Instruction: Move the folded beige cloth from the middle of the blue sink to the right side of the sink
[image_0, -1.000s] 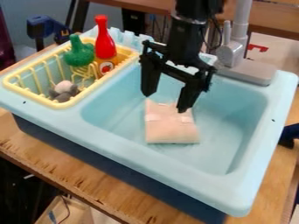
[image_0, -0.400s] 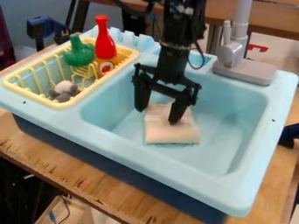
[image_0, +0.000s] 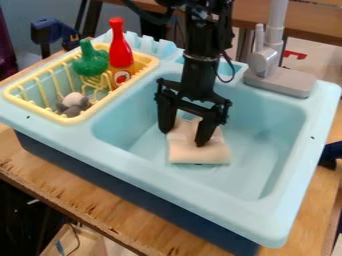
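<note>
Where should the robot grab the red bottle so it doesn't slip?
I'd come down from above and squeeze the red bottle by its neck, just below the top. The bottle stands upright in the yellow rack, and its skinny neck sticks up, while the green toy crowds its wider bottom.

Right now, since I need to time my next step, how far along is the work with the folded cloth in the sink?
Looks done: the tool is down at the pale folded cloth. In hand: its open fingers stand apart at the cloth's far part; contact is unclear. Left, probably: closing on it and any lifting, since it lies in the sink.
</note>
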